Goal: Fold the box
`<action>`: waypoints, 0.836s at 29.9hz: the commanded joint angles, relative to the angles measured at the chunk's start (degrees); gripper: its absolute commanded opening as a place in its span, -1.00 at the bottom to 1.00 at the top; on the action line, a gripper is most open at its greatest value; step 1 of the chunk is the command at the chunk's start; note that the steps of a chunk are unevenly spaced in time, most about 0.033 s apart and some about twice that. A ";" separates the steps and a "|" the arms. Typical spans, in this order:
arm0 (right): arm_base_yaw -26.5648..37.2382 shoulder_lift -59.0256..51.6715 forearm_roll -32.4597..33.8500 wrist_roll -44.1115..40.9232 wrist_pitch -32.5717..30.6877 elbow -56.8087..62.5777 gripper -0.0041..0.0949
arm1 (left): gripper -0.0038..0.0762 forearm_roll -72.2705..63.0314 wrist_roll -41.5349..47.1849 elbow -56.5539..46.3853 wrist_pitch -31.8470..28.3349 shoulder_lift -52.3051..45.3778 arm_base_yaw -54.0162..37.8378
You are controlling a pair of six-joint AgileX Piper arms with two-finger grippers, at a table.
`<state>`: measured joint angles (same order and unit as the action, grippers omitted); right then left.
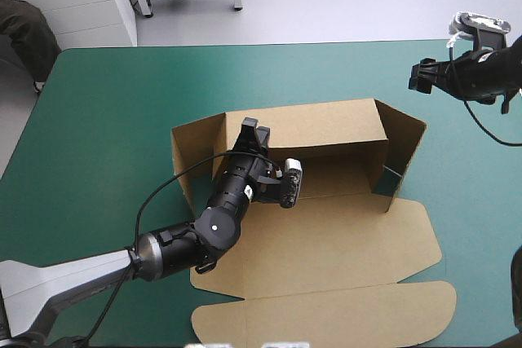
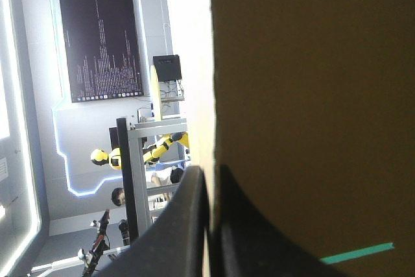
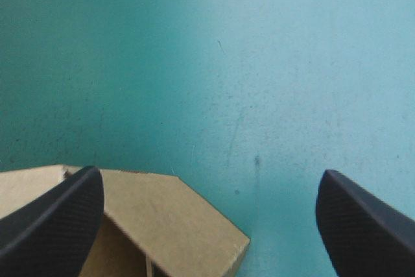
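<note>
The brown box [image 1: 326, 242] lies mid-table with its back and side walls raised and its lid flat toward the front. My left gripper [image 1: 250, 126] reaches over the tray floor to the back wall's upper edge near its left corner. In the left wrist view the black fingers [image 2: 188, 225] are all but shut, with the board edge [image 2: 311, 95] between them. My right gripper [image 1: 422, 79] hovers beyond the box's right wall, apart from it. In its own view the right gripper [image 3: 209, 173] is open over the cover, and a box corner [image 3: 168, 218] lies under its left finger.
The teal-green cover [image 1: 106, 120] shows bare around the box on the left, far and right sides. The table's far edge [image 1: 245, 45] runs behind the box. The lid's front flap [image 1: 326, 315] reaches close to the near edge.
</note>
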<state>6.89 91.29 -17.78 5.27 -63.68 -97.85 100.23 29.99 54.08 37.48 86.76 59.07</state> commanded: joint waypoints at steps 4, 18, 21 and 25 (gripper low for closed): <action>0.22 5.44 0.28 -0.55 -1.50 -7.14 0.72 | -0.93 2.99 0.67 0.96 2.06 -2.06 0.20; 0.22 2.85 -0.54 6.63 -7.12 0.42 0.72 | -0.93 2.99 0.67 0.96 2.17 -2.06 0.20; 0.22 -0.04 -0.54 7.82 -4.13 7.04 0.72 | -0.93 2.99 0.67 0.96 1.94 -2.06 0.20; 0.22 -4.27 -2.14 10.44 1.94 15.90 0.72 | -0.93 2.99 0.46 0.96 2.59 -2.06 0.20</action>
<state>6.89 92.08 -17.60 13.08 -66.71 -85.09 100.23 30.04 54.08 37.50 86.76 59.07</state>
